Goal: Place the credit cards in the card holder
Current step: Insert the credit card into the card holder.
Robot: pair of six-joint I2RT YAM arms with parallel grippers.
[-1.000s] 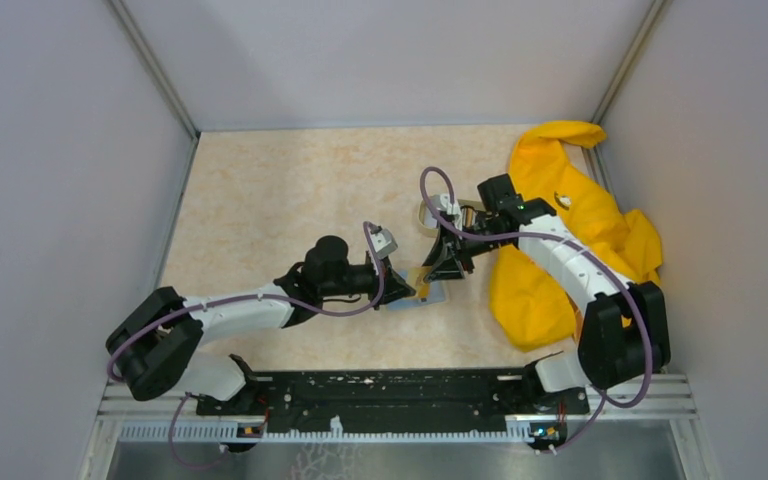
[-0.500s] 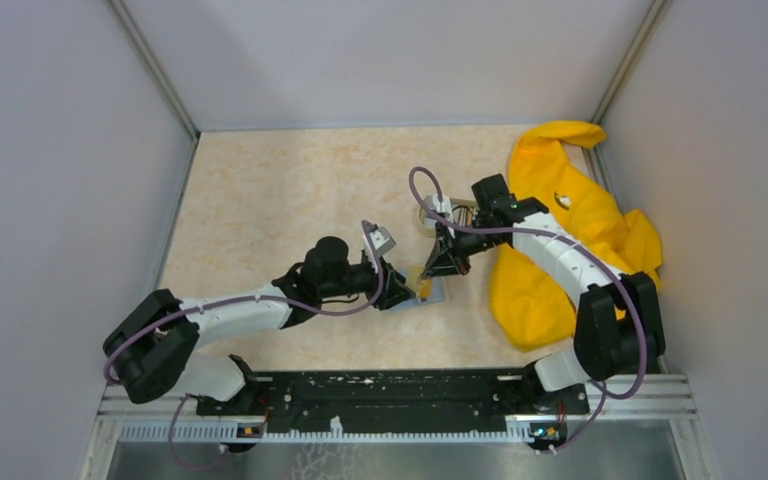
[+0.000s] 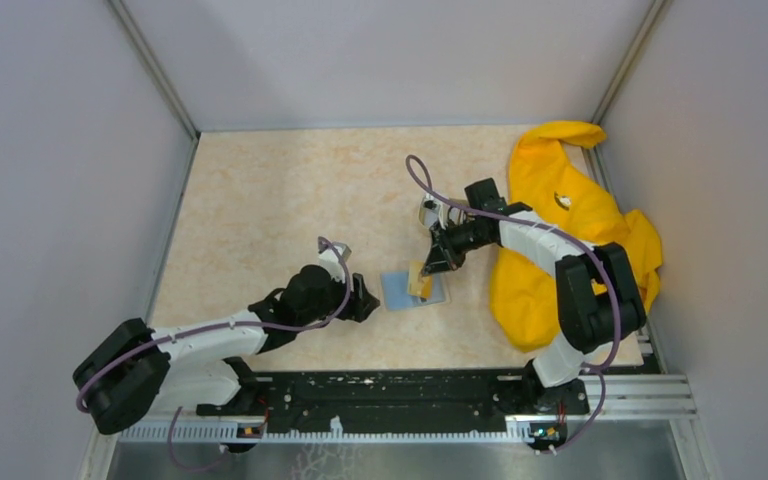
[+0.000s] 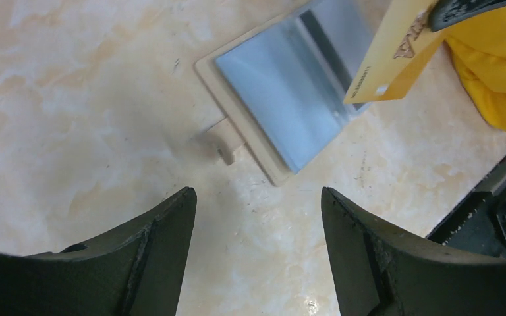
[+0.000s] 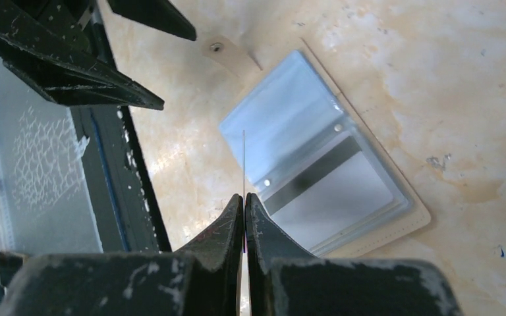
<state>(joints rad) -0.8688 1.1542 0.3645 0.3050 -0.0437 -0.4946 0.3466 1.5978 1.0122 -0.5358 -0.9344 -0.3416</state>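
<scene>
The card holder (image 3: pixel 400 291) lies open on the table, light blue inside (image 4: pixel 283 99), with its snap tab towards my left arm. A grey card with a dark stripe (image 5: pixel 333 191) sits in one of its pockets. My right gripper (image 3: pixel 430 264) is shut on a yellow credit card (image 4: pixel 392 59), holding it on edge just above the open holder (image 5: pixel 369 227). In the right wrist view the yellow card (image 5: pixel 244 158) shows as a thin line ahead of the gripper (image 5: pixel 244 196). My left gripper (image 4: pixel 257 194) stands open and empty on the near-left side of the holder.
A big yellow cloth (image 3: pixel 570 240) lies bunched at the right of the table, under my right arm. A small dish (image 3: pixel 427 212) shows partly behind the right wrist. The black base rail (image 3: pixel 390 390) runs along the near edge.
My left gripper has opened and drawn back to the near left, away from the holder. My right gripper has closed on the yellow card and come down over the holder.
</scene>
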